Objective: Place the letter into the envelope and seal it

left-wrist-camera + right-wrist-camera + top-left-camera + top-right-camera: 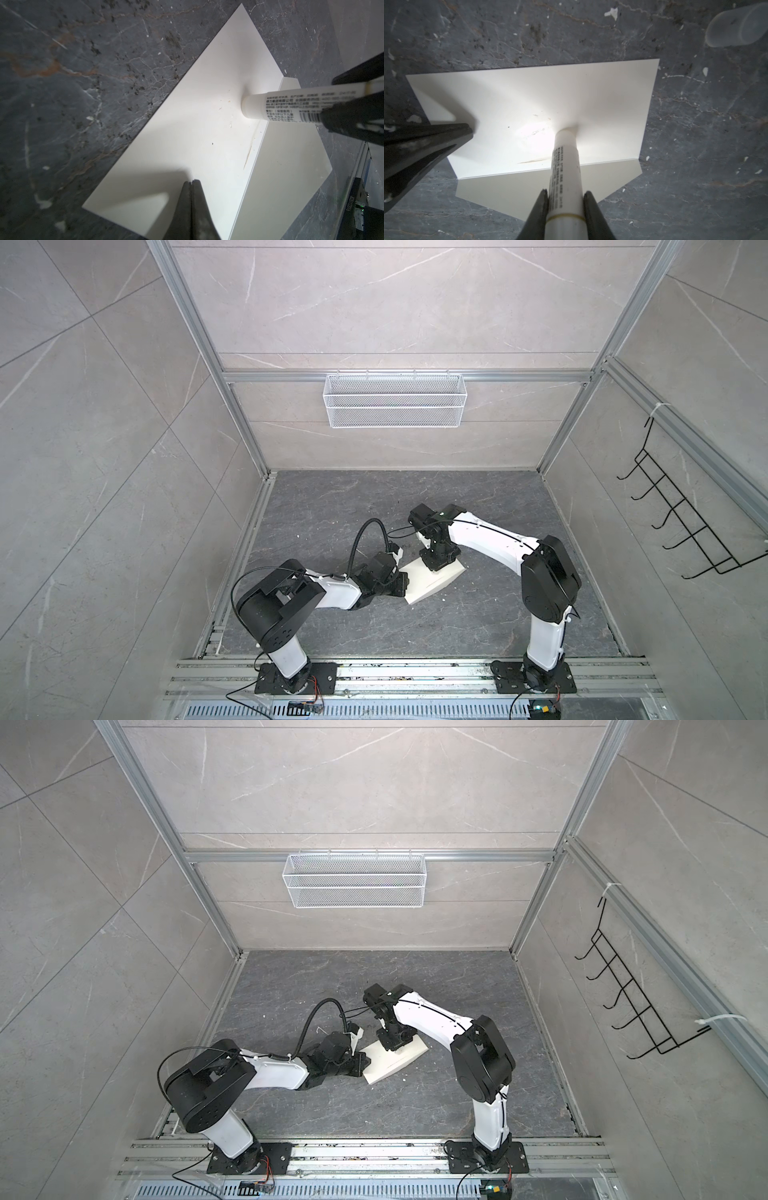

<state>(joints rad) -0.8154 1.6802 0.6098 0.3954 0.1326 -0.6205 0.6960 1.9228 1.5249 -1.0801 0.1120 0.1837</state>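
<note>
The cream-white envelope (pixel 434 587) (pixel 399 1058) lies flat on the dark table with its pointed flap (pixel 519 187) folded open. My left gripper (pixel 191 181) (pixel 405 583) is shut, its tips resting on the envelope's (pixel 187 128) face near one end. My right gripper (pixel 565 192) (pixel 436 568) is shut on a white glue stick (pixel 566 158) (pixel 278 104). The stick stands nearly upright, its tip pressed on the envelope (pixel 529 97) beside the flap's fold. The letter is hidden from every view.
A translucent cap (pixel 737 27) lies on the table beyond the envelope. A white wire basket (pixel 394 400) hangs on the back wall and a black hook rack (pixel 681 522) on the right wall. Aluminium rails run along the table's front edge.
</note>
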